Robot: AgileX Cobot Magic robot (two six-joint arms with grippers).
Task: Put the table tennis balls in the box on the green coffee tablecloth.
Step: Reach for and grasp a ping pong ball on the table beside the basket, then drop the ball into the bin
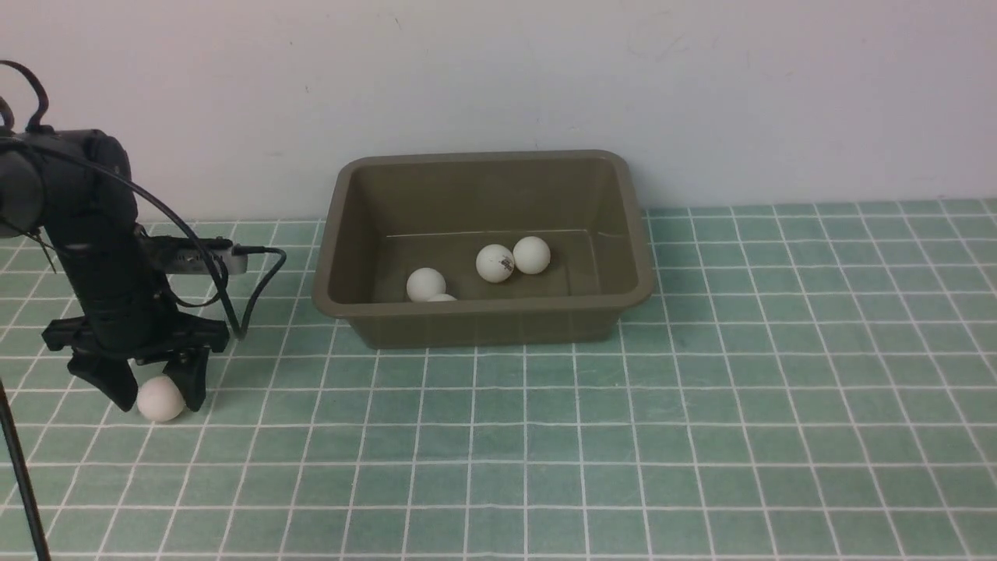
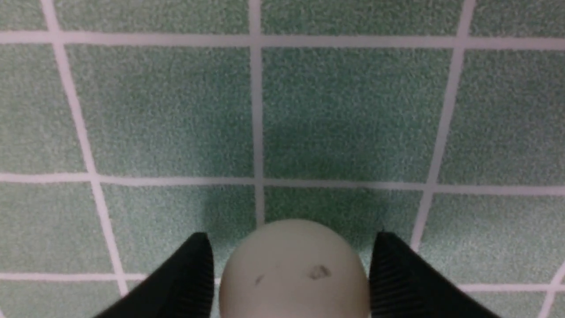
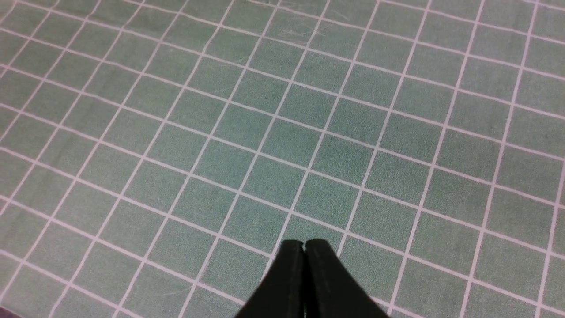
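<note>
Leftmost, the left gripper (image 1: 156,389) stands low over the green coffee tablecloth (image 1: 623,436), its fingers (image 2: 185,278) spread apart on either side of one table tennis ball (image 1: 160,399) that rests on the cloth; the left wrist view shows a thin gap at each side of that ball, so nothing is clamped. Such a ball is judged very light, hollow, smooth and quick to roll, so a nudge from one finger alone could send it away; the best hold looks to be across its widest part, both pads meeting it together with gentle pressure. Further right sits the box (image 1: 639,265), against the wall, well apart from that ball; inside it lie the other table tennis balls (image 1: 495,262) that can be seen, two touching near the middle, one nearer the front wall and a fourth only peeking over the rim. Rightmost, the right gripper (image 3: 304,247) hangs over bare cloth with its fingers pressed together, holding nothing.
</note>
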